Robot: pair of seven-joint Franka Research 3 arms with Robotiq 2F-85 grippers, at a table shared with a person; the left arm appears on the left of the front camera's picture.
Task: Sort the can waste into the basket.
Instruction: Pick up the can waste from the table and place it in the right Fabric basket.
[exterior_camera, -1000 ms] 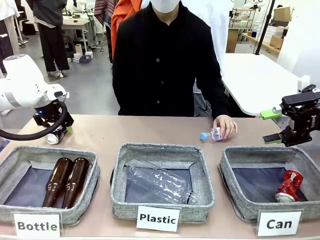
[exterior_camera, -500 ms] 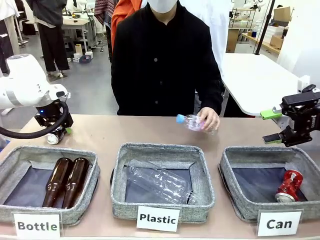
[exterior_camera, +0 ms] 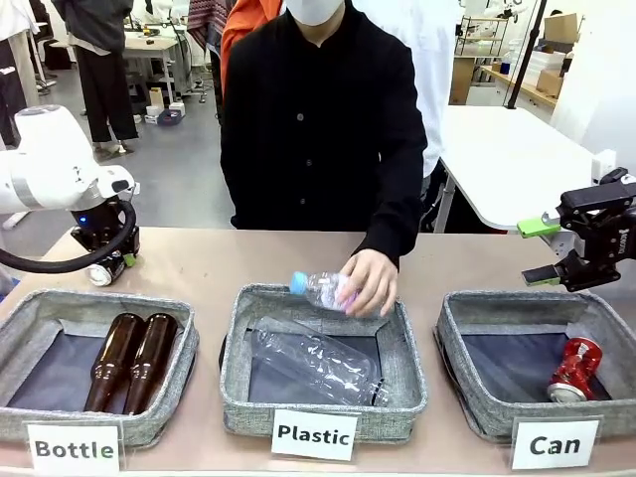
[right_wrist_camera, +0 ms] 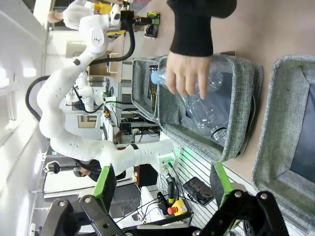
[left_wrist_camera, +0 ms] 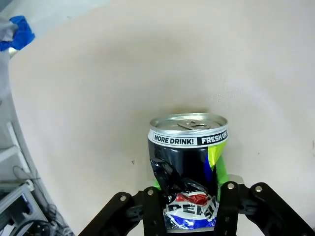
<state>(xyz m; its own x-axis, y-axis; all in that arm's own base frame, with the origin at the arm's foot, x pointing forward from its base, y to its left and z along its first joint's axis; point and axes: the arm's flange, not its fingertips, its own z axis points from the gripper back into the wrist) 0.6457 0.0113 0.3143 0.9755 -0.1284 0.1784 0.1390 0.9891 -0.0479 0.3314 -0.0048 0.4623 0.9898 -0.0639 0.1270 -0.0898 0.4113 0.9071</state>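
One black can [left_wrist_camera: 189,167] sits clamped in the left gripper [left_wrist_camera: 189,204] on the bench [left_wrist_camera: 123,73]; right gripper [right_wrist_camera: 162,189] hangs spread apart.

Your right gripper [right_wrist_camera: 162,189] hangs with its green-padded fingers [right_wrist_camera: 105,183] spread wide, nothing between them. Beyond it the person's hand [right_wrist_camera: 186,73] holds a small clear bottle [right_wrist_camera: 206,84] over the middle bin [right_wrist_camera: 238,105], above a larger crumpled bottle [right_wrist_camera: 209,115]. The basket [right_wrist_camera: 283,123] sits beside it.
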